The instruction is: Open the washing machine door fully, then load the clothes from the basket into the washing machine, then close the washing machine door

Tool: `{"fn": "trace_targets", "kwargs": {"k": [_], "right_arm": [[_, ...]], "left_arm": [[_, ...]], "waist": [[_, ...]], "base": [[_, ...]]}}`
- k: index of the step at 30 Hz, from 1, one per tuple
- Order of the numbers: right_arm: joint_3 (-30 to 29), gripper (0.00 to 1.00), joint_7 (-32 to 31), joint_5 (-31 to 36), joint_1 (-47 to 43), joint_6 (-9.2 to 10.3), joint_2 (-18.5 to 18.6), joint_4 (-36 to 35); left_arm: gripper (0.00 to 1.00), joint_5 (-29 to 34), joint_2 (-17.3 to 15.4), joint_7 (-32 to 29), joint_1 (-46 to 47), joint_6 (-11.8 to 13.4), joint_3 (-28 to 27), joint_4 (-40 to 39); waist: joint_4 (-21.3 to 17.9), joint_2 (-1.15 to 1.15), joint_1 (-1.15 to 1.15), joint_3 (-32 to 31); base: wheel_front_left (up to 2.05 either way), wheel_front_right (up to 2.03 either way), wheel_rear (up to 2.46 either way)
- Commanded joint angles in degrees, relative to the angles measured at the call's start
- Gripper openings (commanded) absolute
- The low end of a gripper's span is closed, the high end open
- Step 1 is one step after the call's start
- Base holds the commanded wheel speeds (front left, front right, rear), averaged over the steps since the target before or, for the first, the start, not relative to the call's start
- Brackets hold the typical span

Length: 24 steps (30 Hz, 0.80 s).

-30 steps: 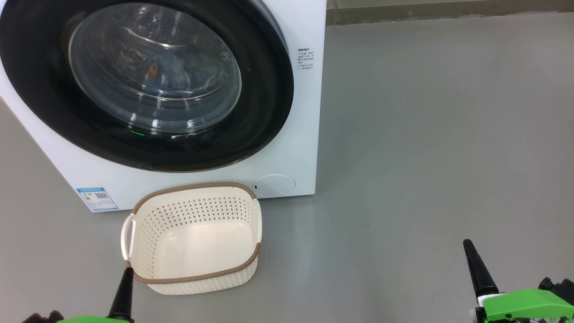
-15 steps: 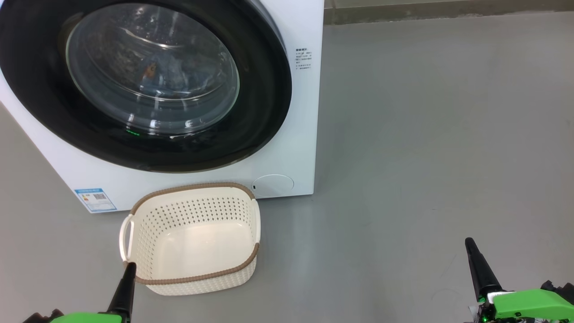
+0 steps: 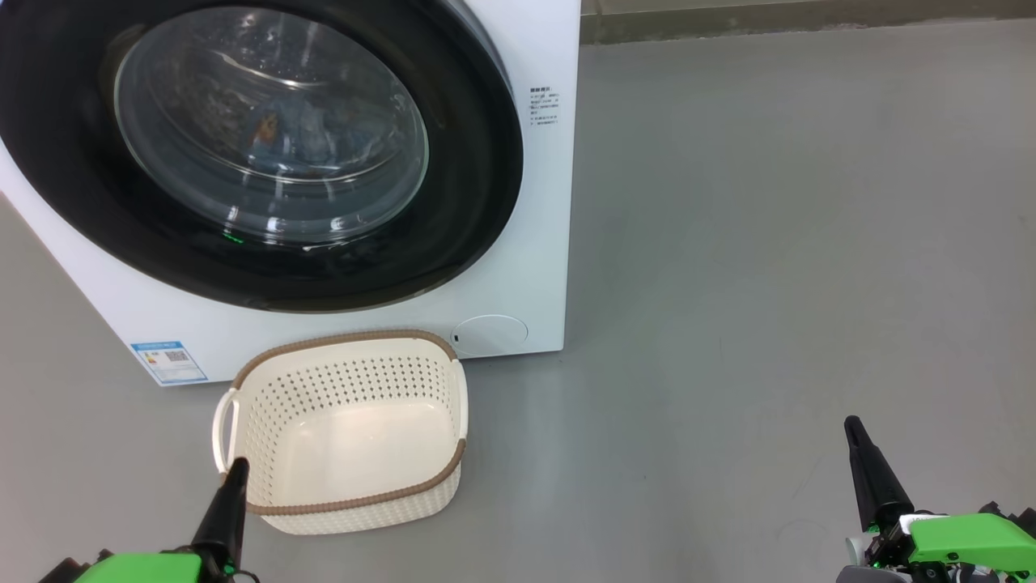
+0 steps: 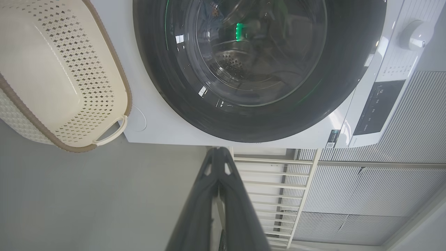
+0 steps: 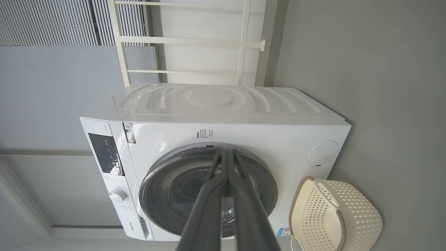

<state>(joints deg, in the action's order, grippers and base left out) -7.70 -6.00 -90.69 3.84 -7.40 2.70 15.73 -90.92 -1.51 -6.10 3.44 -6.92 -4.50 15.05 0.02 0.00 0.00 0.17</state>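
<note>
Dark left pincer (image 3: 235,469) and right pincer (image 3: 851,426) hang closed, empty, before the big white washing machine (image 3: 518,275). Just before it, the cream perforated basket (image 3: 348,336) lies empty; the black-rimmed glass door (image 3: 477,162) is shut, blue-orange clothes (image 3: 299,138) inside. Task seems finished; only withdrawal remains.

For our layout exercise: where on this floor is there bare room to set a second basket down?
Widest: floor right of the washing machine and basket, ahead of the right claw. A narrower strip lies left of the basket. Crowded: the machine's foot, where the basket sits.
</note>
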Motion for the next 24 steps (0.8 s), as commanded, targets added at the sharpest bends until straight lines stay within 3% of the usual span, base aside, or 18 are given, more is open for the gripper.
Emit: {"fn": "trace_targets", "kwargs": {"k": [1, 24], "right_arm": [[1.2, 0.0, -0.5, -1.5, 2.3, -0.09, 0.2, -1.7], [1.2, 0.0, -0.5, -1.5, 2.3, -0.09, 0.2, -1.7]], "left_arm": [[0.0, -1.2, -1.4, -0.4, 2.8, -0.6, -2.0, -1.0], [0.0, -1.2, -1.4, -0.4, 2.8, -0.6, -2.0, -1.0]], "waist": [[0.0, 0.0, 0.0, 0.0], [0.0, 0.0, 0.0, 0.0]], "base": [[0.0, 0.0, 0.0], [0.0, 0.0, 0.0]]}}
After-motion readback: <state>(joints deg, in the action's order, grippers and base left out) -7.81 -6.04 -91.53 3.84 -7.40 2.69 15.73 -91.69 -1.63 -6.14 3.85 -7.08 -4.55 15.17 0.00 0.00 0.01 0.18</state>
